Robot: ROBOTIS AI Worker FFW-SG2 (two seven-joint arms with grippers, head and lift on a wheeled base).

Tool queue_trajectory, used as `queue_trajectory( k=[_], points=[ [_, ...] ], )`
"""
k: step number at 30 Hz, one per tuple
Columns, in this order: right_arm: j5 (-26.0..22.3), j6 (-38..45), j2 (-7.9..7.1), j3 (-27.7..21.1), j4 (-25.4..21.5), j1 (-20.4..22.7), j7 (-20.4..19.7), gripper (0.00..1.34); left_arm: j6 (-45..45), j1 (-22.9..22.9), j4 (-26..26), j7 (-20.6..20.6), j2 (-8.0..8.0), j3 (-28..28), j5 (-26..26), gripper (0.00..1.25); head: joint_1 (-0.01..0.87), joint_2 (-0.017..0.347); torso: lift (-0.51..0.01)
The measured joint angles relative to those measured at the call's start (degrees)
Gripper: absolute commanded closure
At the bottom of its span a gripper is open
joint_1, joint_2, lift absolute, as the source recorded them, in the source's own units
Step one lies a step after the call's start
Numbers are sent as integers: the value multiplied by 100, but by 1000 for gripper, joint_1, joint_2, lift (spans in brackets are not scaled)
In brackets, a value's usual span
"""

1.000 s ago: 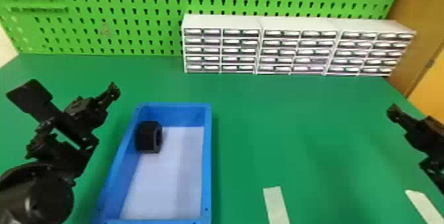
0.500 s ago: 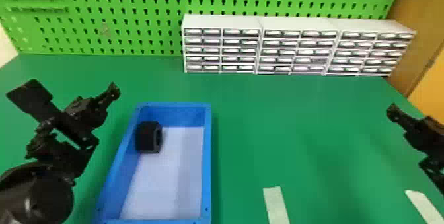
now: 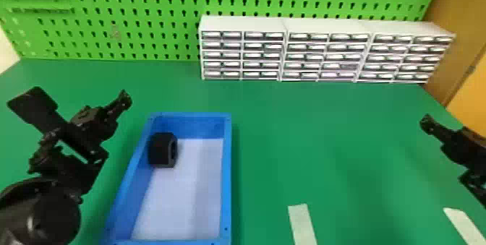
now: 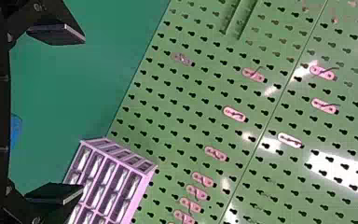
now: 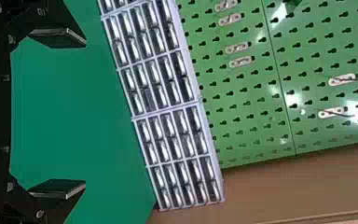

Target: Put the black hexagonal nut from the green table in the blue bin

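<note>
The black nut sits inside the blue bin, left of centre in the head view, so the job looks finished with nothing left to place, the left gripper and right gripper both spread and empty.

Glare, perhaps from lamps, whitens the pegboard.

One nut, one bin, two pincers, three cabinets, two strips
</note>
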Motion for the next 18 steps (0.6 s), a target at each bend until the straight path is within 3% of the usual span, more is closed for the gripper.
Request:
queue_trajectory(
  k=[7,18],
  points=[
    [-110,130,-149,87,147,-52,198,223,8,1,0,0,0,-1,0,157,692,9,-97],
    [2,246,-156,63,289,-192,449,223,10,9,0,0,0,1,-4,157,692,9,-97]
  ],
)
